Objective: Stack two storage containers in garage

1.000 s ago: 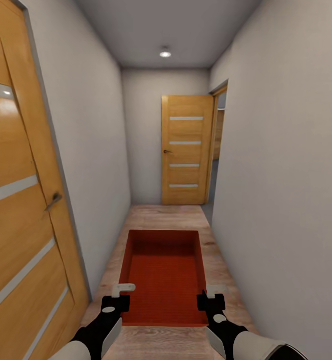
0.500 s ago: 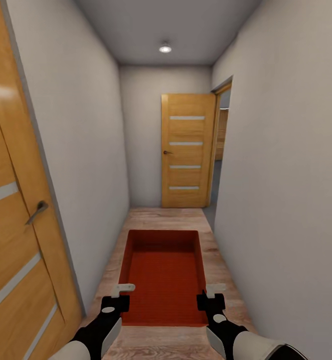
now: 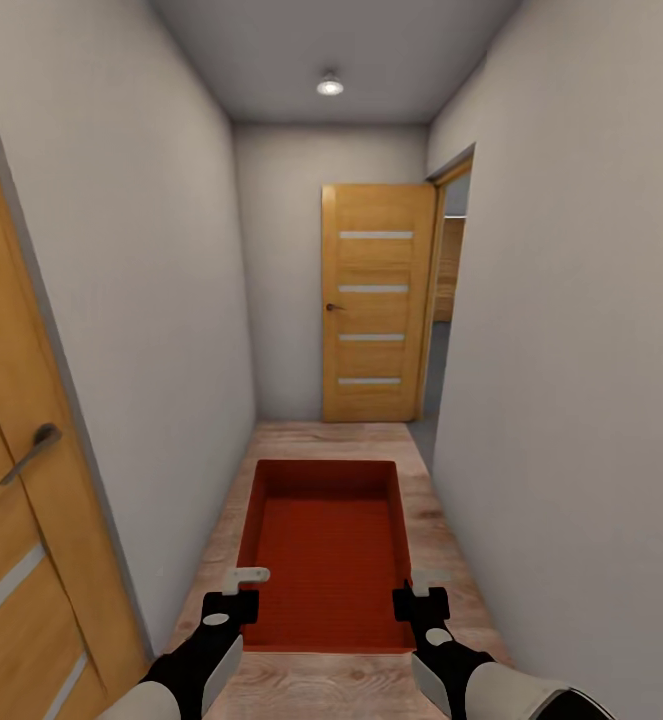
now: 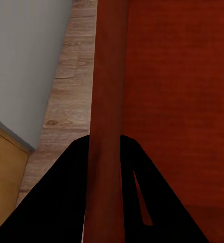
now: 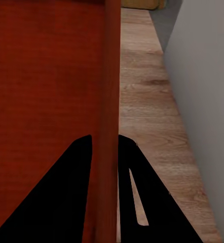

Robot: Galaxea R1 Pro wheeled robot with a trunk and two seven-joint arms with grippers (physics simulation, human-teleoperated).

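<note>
You hold the orange-red storage container [image 3: 328, 545] level in front of you over the wood-plank hallway floor [image 3: 323, 436]. Your left gripper [image 3: 235, 590] pinches its left wall, your right gripper [image 3: 423, 592] its right wall. It bears no readable writing. A wooden door [image 3: 375, 300] stands open at the far end.

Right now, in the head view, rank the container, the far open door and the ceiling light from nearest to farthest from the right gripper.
1. Container: clamped at its right wall by the right gripper.
2. Ceiling light: high up, short of the end wall and nearer than the door.
3. Far open door: at the hallway's end, ahead and slightly right.
</note>
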